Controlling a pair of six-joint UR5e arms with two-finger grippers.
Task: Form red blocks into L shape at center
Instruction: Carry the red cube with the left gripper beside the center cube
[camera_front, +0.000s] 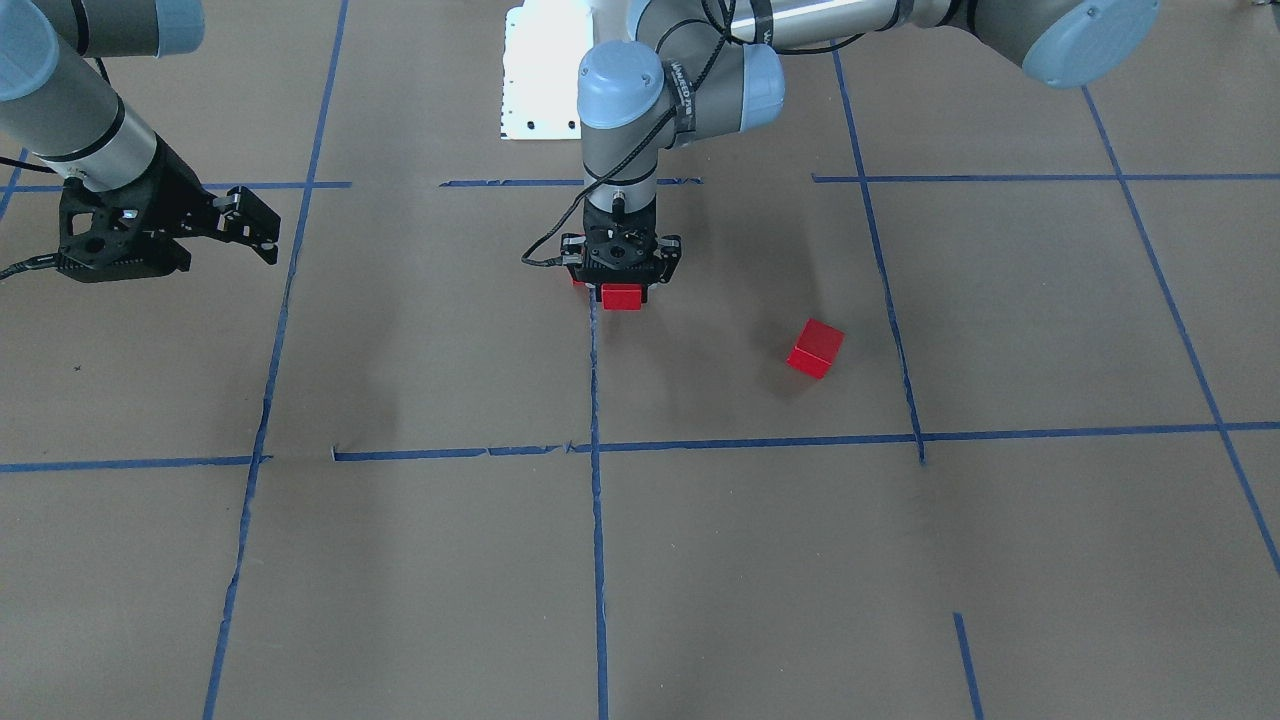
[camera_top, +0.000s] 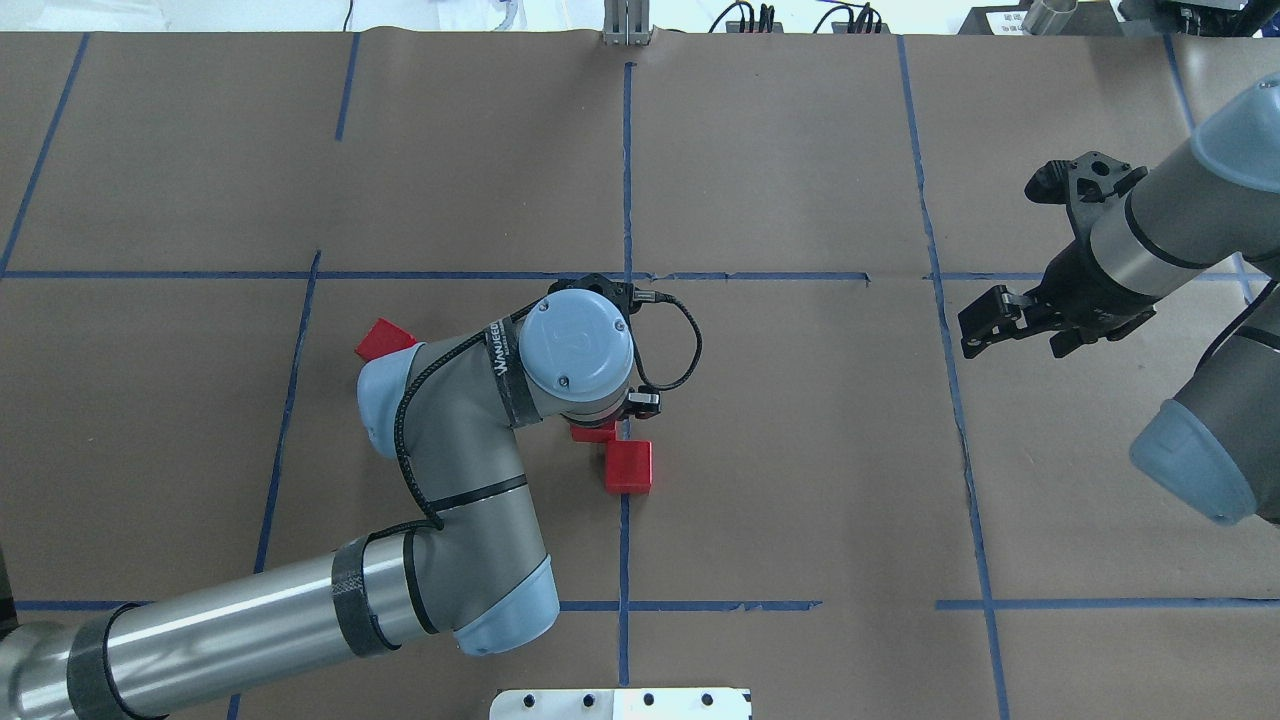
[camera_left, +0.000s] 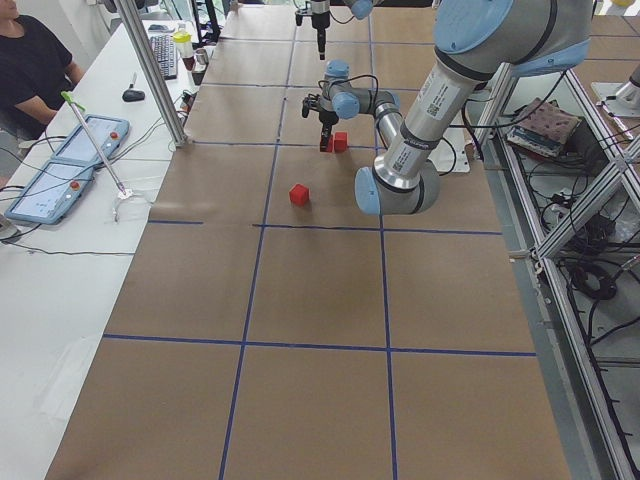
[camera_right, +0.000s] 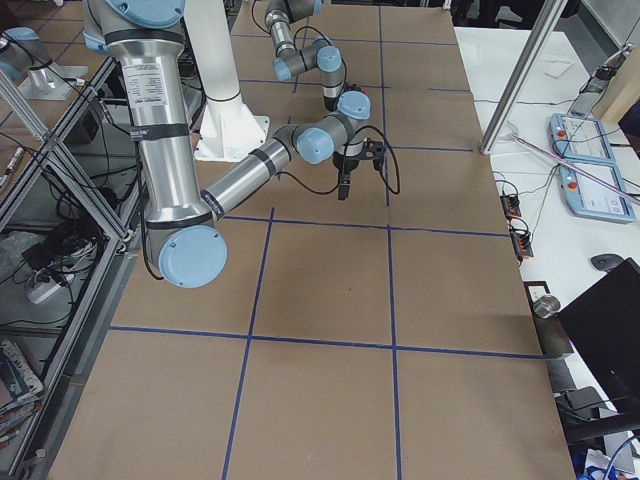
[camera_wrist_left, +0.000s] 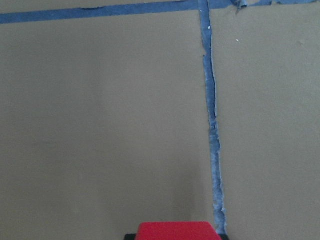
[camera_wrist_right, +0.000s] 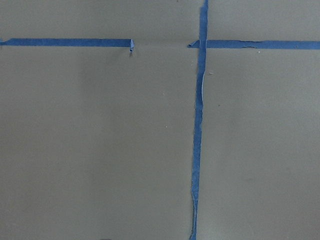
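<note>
Brown paper surface crossed by blue tape lines

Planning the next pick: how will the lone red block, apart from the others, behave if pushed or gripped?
The lone red block is a flat-faced cube, so it should slide, not roll. It looks small and solid: probably light and stiff. Skewed to the tape lines, it may twist if pushed off-centre.

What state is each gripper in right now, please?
Left gripper: jaws closed on a red block.
Right gripper: jaws open, holding nothing.
</note>
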